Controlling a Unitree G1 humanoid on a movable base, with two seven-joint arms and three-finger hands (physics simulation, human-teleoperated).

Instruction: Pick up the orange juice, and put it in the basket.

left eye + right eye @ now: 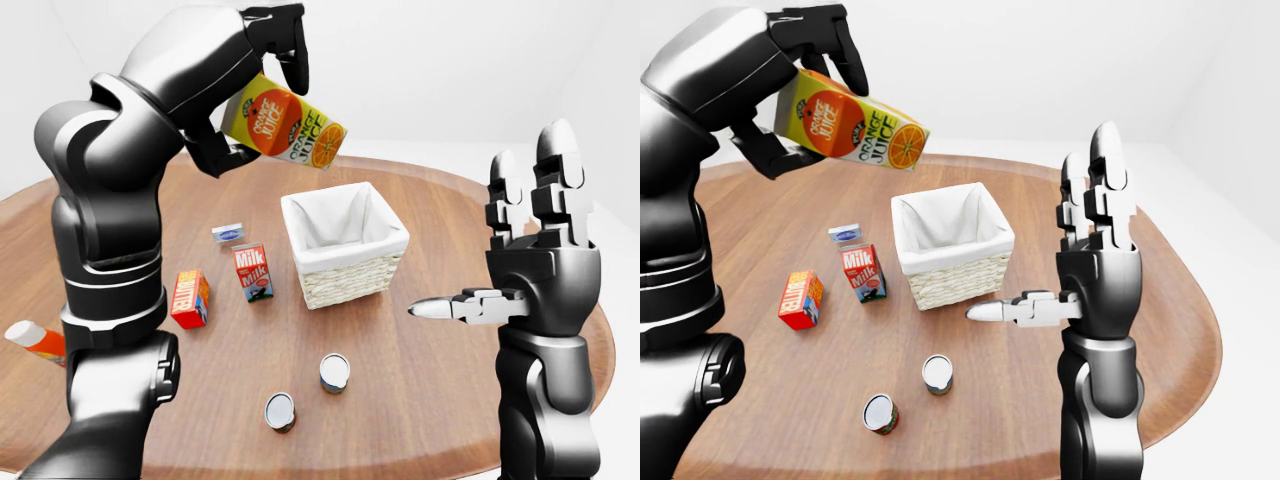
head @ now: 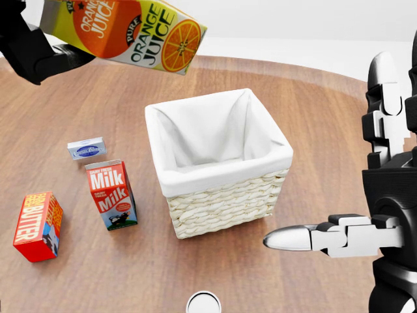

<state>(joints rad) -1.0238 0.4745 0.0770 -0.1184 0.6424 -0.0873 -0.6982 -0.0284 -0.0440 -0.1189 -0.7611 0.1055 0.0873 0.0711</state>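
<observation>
Here, at the upper left of the left-eye view, the left hand (image 1: 262, 75) is gripping the orange juice (image 1: 284, 124), long axis tilting toward the basket (image 1: 345, 245) below-right; the right hand (image 1: 535, 255) is raised open, fingers spread.

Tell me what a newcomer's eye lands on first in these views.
The orange juice carton, tilted and held high in the left hand, hangs above and to the left of the basket in the left-eye view. The basket, white-lined and empty, stands mid-table. At the right edge the right hand is raised, fingers spread, holding nothing.
</observation>
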